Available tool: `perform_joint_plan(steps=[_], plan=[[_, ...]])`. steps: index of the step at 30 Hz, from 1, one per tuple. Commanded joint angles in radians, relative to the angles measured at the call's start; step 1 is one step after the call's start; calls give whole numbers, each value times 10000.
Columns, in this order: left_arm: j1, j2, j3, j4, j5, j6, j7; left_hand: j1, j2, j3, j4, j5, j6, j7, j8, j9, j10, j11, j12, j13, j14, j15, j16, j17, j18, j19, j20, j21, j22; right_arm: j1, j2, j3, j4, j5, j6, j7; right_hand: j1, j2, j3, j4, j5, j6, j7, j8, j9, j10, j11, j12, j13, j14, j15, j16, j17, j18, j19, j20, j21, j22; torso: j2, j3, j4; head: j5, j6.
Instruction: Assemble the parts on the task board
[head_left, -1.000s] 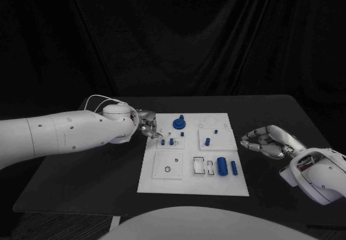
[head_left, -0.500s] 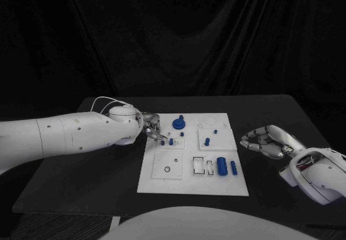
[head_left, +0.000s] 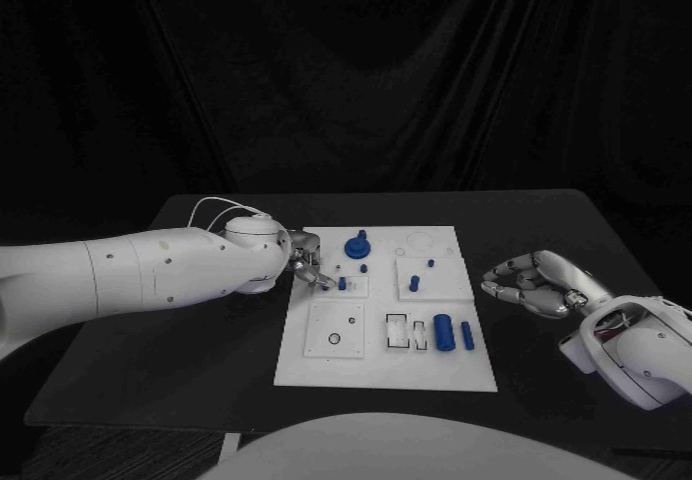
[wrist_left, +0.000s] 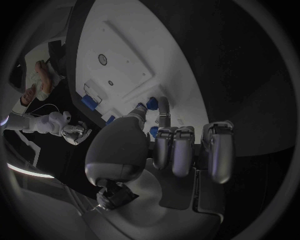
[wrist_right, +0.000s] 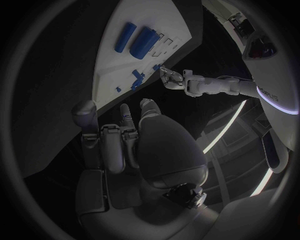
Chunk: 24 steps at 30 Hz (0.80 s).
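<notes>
Near edge of the task board: white, flat, matte plate lying square on the black tabletop, with recessed pockets cut into it. Near row holds a thick blue cylinder and a thin blue pin, both lying flat, just beside an open rectangular slot. My read: they're staged there loose, waiting for insertion.

Right robot hand sits off the board's right edge, over bare tabletop. Silver fingers curled in, nothing in them. Looks parked, keeping clear of the work area.

Mid board: a short blue peg stands upright in its socket, a smaller one just behind it. Likely already seated.

Left robot hand is at the board's left edge, fingertips down at a pair of small blue pegs in the left block. Left wrist view shows thumb and one finger closing around a blue peg top; whether it's really pinched or only touched, I can't tell. Other fingers are folded back, probably to keep off the neighbouring peg.

Far end: blue knob-like part, round base with a stem, standing upright. Beside it a faint round recess in the white plate.

All blue parts look smooth, hard plastic; robot hand shells metallic, arms glossy white.
</notes>
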Motion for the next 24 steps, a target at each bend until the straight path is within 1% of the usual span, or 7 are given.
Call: perform_joint_plan(steps=[1, 6, 8, 11, 15, 18, 24], plan=[[-56, 91, 6, -41, 51, 277, -256, 118, 93, -94, 5, 284, -17, 40, -90, 40, 1025, 62, 35, 2632, 1057, 34, 27, 2632, -18, 527, 62, -61, 2258, -23, -18, 4, 34, -18, 7, -142, 116, -29, 84, 3, 54, 19, 11, 44, -10, 657, -7, -46, 1096, 491, -19, 3, 1631, 163, 9, -3, 21, 970, -1, -1, 0, 20, 2], [-121, 218, 6, -115, 50, 277, -237, 267, 121, -134, -3, 544, -11, 36, -148, 81, 1025, 58, 35, 2632, 1057, 28, 27, 2632, -12, 519, 58, -93, 2250, -23, -10, 4, 36, -18, 3, -141, 116, -29, 84, 3, 54, 19, 11, 44, -10, 657, -7, -46, 1096, 491, -19, 3, 1631, 163, 9, -3, 21, 970, 1, 1, 2, 20, 2], [-139, 257, 6, -142, 50, 271, -221, 399, 150, -152, -1, 823, -9, 34, -200, 116, 1025, 55, 35, 2632, 1057, 25, 27, 2632, -5, 509, 54, -130, 2240, -23, -6, 4, 34, -18, 4, -142, 116, -29, 84, 3, 54, 19, 11, 44, -10, 657, -7, -46, 1096, 491, -19, 3, 1631, 163, 9, -3, 21, 970, 4, 0, 2, 25, 2], [-163, 308, 6, -177, 49, 266, -201, 503, 172, -159, -6, 1032, 7, 26, -231, 148, 1025, 48, 35, 2632, 1057, 20, 27, 2632, -1, 504, 51, -151, 2235, -23, 1, 4, 33, -18, 15, -153, 116, -29, 84, 3, 54, 19, 11, 44, -10, 657, -7, -46, 1096, 491, -19, 3, 1631, 163, 9, -3, 21, 970, 3, 0, 3, 31, 2], [-182, 341, 6, -202, 49, 273, -189, 810, 168, -120, -13, 1571, 26, 2, -289, 213, 1025, 27, 35, 2632, 1057, 0, 27, 2632, 3, 502, 33, -179, 2229, -23, 7, 4, 31, -18, 20, -160, 123, -29, 91, 1, 55, 18, 11, 43, -11, 647, -7, -52, 1088, 487, -19, -1, 1625, 166, 4, -4, 9, 967, 0, 1, 5, 22, 2], [-196, 353, 6, -212, 58, 307, -195, 1176, 137, -17, -32, 2224, 46, -25, -334, 283, 1025, 1, 35, 2632, 1057, -22, 27, 2632, 8, 498, 11, -210, 2223, -24, 11, 4, 32, -18, 22, -164, 123, -29, 91, 1, 55, 18, 11, 43, -11, 647, -7, -52, 1088, 487, -19, -1, 1625, 166, 4, -4, 9, 967, 1, 1, 2, 24, 2], [-210, 367, 6, -210, 201, 336, -234, 1708, 57, 195, -74, 2936, 55, -53, -385, 383, 1025, -28, 35, 2632, 1057, -50, 27, 2632, 20, 481, -14, -279, 2206, -24, 21, 4, 26, -18, 32, -180, 130, -26, 97, 0, 57, 16, 11, 43, -12, 640, -8, -56, 1082, 479, -20, -11, 1613, 168, -2, -4, -3, 964, -2, 0, 3, 40, 2]])
